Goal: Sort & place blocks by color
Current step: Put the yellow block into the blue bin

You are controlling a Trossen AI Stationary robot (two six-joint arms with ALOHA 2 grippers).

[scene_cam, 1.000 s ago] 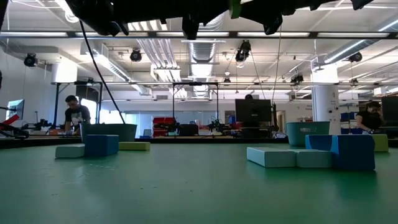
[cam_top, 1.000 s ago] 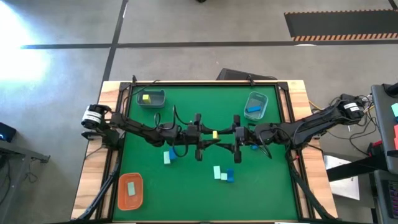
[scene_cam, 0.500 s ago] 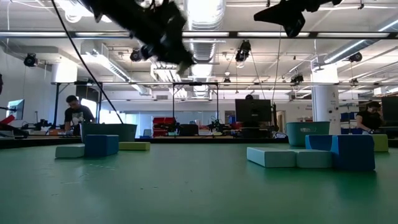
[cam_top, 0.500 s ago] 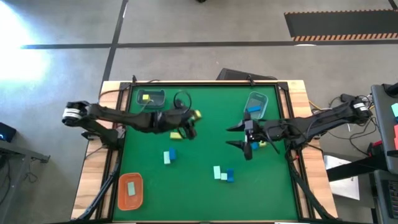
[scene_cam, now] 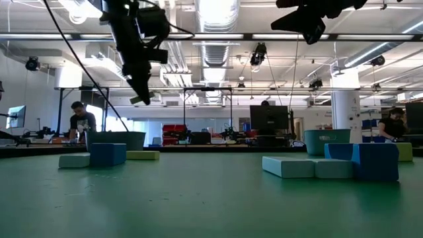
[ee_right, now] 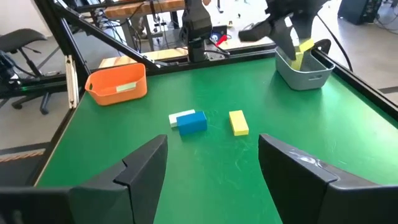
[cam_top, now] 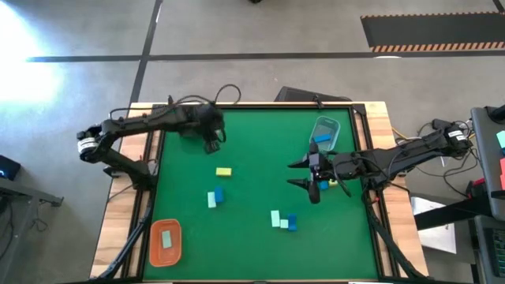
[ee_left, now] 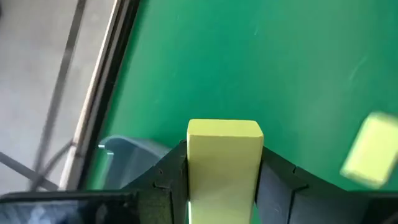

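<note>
Three blocks [cam_top: 282,221], two mint and one blue, are lying together at the near middle of the table, and left of them, at the near-left corner, the orange tray [cam_top: 166,255] is holding a mint block [cam_top: 166,237]. A little farther in, a mint-and-blue pair [cam_top: 215,197] is sitting left of centre, with a loose yellow block [cam_top: 223,171] just beyond it.

Right of centre, the right gripper [cam_top: 310,180] is hovering above the mat with its fingers spread wide and nothing between them. At least one small block is lying partly hidden beneath it. Beyond it, the far-right tray [cam_top: 333,123] is keeping a blue block [cam_top: 320,140].

At the far left, the left gripper [cam_top: 211,143] is clamping a yellow brick [ee_left: 224,149] and hanging in the air beside the far-left tray [ee_right: 308,78].

The step in hand looks like delivery of the yellow brick to that tray. The next move is calling for the left arm to centre the brick over the tray, lower it and let go. A release too early would be dropping it on the mat.
</note>
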